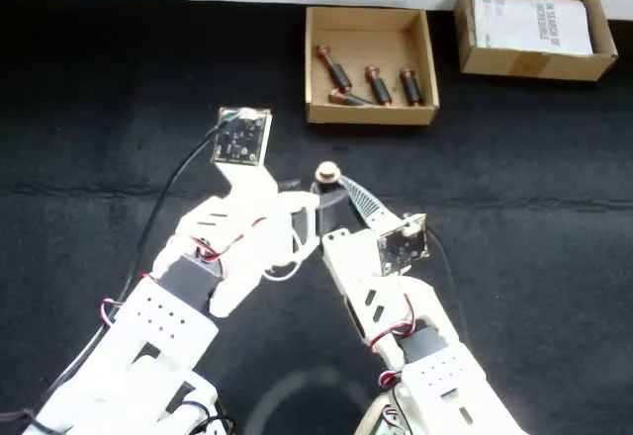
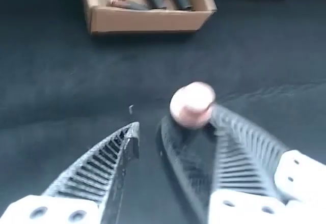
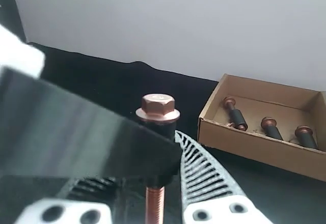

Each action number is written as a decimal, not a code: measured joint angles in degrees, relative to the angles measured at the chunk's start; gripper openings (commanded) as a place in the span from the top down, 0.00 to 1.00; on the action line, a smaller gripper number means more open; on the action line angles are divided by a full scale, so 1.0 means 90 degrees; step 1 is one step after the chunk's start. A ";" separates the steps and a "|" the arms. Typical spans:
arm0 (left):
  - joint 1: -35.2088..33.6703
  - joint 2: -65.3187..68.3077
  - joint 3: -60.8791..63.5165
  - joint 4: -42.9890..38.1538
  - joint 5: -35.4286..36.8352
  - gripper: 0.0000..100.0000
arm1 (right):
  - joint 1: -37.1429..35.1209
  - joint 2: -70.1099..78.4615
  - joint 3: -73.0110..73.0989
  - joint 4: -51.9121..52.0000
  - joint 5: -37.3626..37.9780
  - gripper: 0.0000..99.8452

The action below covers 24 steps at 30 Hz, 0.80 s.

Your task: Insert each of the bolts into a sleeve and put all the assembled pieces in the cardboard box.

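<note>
1. The right gripper (image 1: 338, 191) is clenching the upright bolt (image 3: 158, 107), whose head is sitting on a dark sleeve (image 3: 163, 127), probably to keep the pair together for carrying.
2. The left gripper (image 2: 150, 140) is gaping empty just beside it, seemingly giving room.
3. The box (image 1: 368, 114) is lying beyond, holding finished pieces (image 1: 378, 84).
4. A black cloth (image 1: 99, 109) is covering the table, and a white wall (image 3: 153, 20) is rising behind.

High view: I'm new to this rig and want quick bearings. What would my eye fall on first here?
A copper-coloured flanged bolt stands upright in a black sleeve, clamped by the right gripper over the middle of the black table. Behind it, an open brown cardboard box holds several assembled bolt-and-sleeve pieces.
</note>
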<state>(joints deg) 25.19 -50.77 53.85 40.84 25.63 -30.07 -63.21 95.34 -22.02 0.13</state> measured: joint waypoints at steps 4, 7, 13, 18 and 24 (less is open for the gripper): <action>-0.0049 -0.0234 -0.0420 0.1387 0.0068 0.60 | 0.0225 0.0000 0.0010 0.0000 0.0000 0.99; -0.0049 -0.0596 -0.0752 0.2315 0.0068 0.60 | 0.0664 0.0000 0.0010 0.0000 0.0000 0.99; -0.0391 -0.1709 -0.0811 0.3253 0.0039 0.60 | 0.1817 0.0010 -0.0410 0.0332 0.0000 0.99; -0.1534 -0.2540 0.0127 0.3028 0.0039 0.60 | 0.2383 0.0010 -0.2042 0.1788 -0.0469 0.99; -0.2374 -0.3546 0.1416 0.2569 0.0039 0.60 | 0.2452 0.0703 -0.4474 0.3389 -0.0967 0.99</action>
<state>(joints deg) 3.82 -82.68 66.59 63.96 25.98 -8.00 -56.88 55.08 8.48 -8.57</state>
